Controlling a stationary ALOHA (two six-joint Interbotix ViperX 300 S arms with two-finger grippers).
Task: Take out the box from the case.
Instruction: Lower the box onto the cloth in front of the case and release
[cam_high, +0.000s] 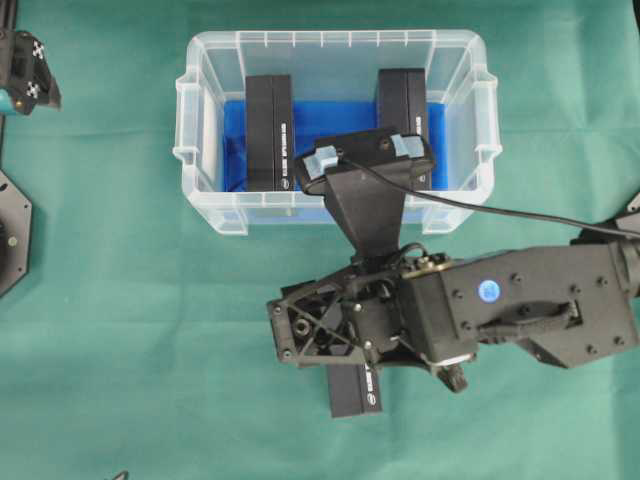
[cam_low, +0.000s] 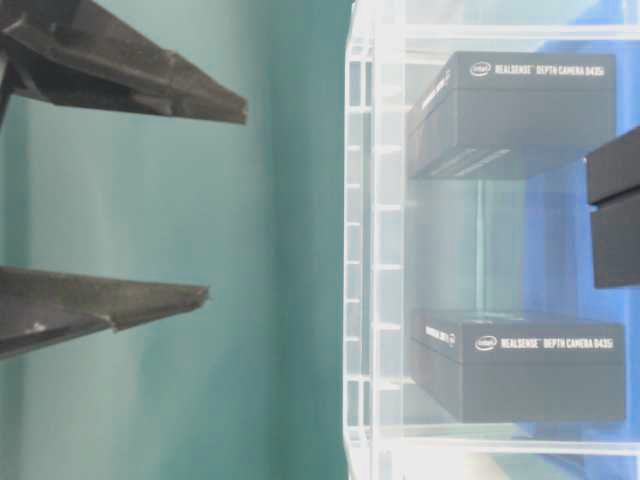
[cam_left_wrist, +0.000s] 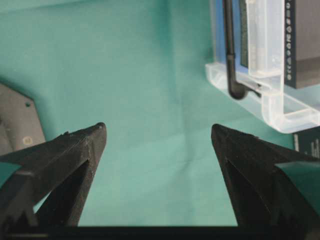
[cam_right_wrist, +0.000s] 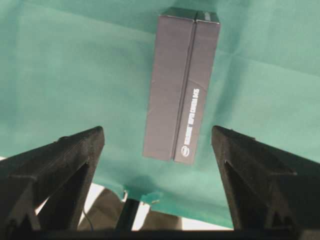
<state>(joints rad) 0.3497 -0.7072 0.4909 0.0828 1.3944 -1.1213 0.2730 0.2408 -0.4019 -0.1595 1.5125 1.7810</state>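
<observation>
Black slim carton w/ white print, lying flat on green worktop (cam_high: 120, 300): box (cam_right_wrist: 181, 84), out of the case (cam_high: 200, 190), below right claw (cam_right_wrist: 157, 142). Only its end visible overhead (cam_high: 356, 390), under the arm; right wrist cam shows full length. Clear bin w/ blue floor, holding two more black cartons (cam_high: 268, 130) (cam_high: 403, 100) on edge. Right claw wide, gripping nothing. Left claw (cam_left_wrist: 159, 135) wide too, over bare cloth beside case corner.

Black box (cam_right_wrist: 181, 85) outside clear case (cam_high: 335, 210)
</observation>
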